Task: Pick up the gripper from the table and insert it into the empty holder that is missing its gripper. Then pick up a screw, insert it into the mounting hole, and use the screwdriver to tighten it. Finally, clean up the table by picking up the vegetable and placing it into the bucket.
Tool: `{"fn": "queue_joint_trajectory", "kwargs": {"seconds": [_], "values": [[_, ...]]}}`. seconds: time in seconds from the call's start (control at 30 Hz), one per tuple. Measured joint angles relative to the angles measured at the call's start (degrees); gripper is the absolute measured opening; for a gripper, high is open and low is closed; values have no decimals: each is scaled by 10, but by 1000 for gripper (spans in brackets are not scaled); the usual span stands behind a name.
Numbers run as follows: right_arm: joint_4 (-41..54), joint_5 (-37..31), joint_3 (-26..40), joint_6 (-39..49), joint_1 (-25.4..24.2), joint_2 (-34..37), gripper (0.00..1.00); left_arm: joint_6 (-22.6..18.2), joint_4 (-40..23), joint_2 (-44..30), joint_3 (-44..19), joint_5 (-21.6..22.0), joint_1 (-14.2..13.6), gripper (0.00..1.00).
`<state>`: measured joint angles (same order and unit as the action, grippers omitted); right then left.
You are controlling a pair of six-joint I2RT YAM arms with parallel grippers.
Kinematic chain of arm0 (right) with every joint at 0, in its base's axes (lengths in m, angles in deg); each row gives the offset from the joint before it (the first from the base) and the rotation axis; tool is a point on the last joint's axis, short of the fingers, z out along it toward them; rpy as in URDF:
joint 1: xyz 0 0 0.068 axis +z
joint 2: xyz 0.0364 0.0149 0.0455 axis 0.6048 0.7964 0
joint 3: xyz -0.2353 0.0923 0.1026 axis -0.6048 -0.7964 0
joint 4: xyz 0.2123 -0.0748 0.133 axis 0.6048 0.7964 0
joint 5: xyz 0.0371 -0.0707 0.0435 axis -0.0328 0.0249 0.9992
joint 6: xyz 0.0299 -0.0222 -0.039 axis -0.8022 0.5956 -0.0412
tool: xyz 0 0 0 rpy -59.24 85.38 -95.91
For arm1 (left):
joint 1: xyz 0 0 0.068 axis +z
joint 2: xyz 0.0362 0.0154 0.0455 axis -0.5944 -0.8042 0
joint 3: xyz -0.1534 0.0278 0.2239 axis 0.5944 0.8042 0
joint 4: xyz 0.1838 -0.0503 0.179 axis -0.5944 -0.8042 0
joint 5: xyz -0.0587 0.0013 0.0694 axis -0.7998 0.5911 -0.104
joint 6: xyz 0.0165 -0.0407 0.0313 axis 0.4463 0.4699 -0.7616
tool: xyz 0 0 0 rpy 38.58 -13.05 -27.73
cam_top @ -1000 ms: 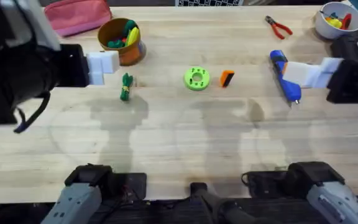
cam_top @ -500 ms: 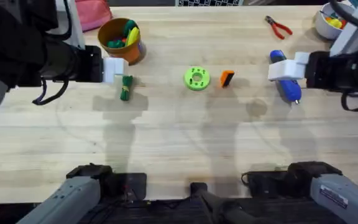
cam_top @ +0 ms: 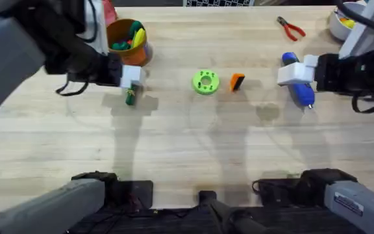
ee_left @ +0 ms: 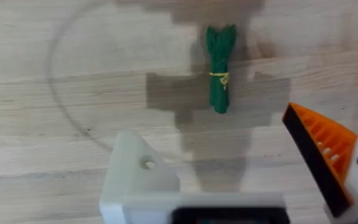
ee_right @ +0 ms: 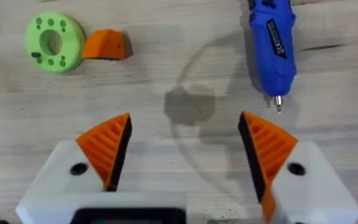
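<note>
Right pincer (ee_right: pixel 184 149) wide, empty; left pincer (ee_left: pixel 241 155) wide | bucket (cam_top: pixel 127 42): colourful toys

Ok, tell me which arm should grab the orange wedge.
Right, probably. Its claw is open with both pads, nearer the wedge. The left claw lacks one pad and hovers over the vegetable.

The vegetable (cam_top: pixel 130 96) lay just before the bucket (cam_top: pixel 128 41) — the gripper (cam_top: pixel 237 82) sat between disc (cam_top: pixel 205 82) and screwdriver (cam_top: pixel 298 81).
</note>
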<state>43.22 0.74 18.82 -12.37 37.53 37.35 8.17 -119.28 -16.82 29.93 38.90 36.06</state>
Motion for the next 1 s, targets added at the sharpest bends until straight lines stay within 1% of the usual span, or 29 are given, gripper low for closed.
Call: {"fn": "queue_joint_trajectory", "kwargs": {"seconds": [0.13,0.23,0.4,0.5,0.57,0.73,0.77,0.83,0.9,0.93,1.0], "values": [[0,0,0,-2,0,0,994,0,10,-58,0,-4,0,993],[0,0,0,-2,0,0,994,-1,29,-97,0,-7,2,994],[0,0,0,-2,0,0,993,-11,52,-152,0,-8,5,966],[0,0,0,-2,0,0,993,-19,67,-181,0,-8,5,880],[0,0,0,-2,0,0,994,-24,77,-198,0,-8,5,797],[0,0,0,-2,0,0,992,-28,91,-214,0,0,5,776],[1,0,0,-2,0,0,993,-28,92,-215,0,3,5,758],[1,0,0,-2,0,0,994,-29,92,-216,0,7,7,678],[1,0,0,-2,0,0,994,-29,91,-216,0,8,8,529],[1,0,0,-2,0,0,994,-31,92,-216,0,9,9,422],[1,0,0,-2,0,0,994,-31,91,-216,0,9,9,108]]}}
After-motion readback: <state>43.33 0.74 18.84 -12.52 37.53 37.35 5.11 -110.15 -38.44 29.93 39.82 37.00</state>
